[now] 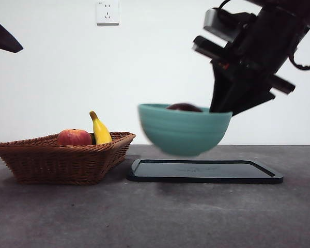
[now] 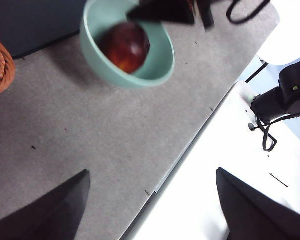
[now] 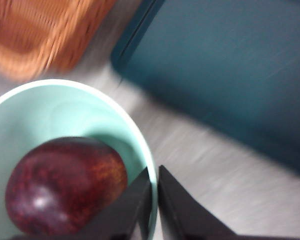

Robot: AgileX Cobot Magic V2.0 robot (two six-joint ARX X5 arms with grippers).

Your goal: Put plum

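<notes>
A basket (image 1: 62,160) is sitting at the left of the grey bench (image 1: 155,217), holding a red apple (image 1: 74,137) and a banana (image 1: 99,129). Just right of it, the right hand (image 1: 220,110) is carrying a teal bowl (image 1: 183,132) clear of the surface, its jaws pinched narrowly on the bowl's rim, one inside and one outside. The plum (image 3: 65,187) is lying loose in the bowl's bottom, near the gripped edge. Below the bowl, a dark flat tray (image 1: 204,171) is waiting. The left hand (image 2: 150,210) is hanging wide open and holding nothing, well apart from the bowl, over the bench's edge.

The step appears to be moving bowl and plum together, probably towards the tray. Doing it well is likely calling for a level bowl and a slow, steady path, since the thin rim grip could let the bowl tip and the round fruit roll. Lowering it flat onto the tray before letting go would seem safest.

The bench surface is looking matt and slightly speckled. Behind it, a plain white wall is carrying one socket (image 1: 107,11) high up.
</notes>
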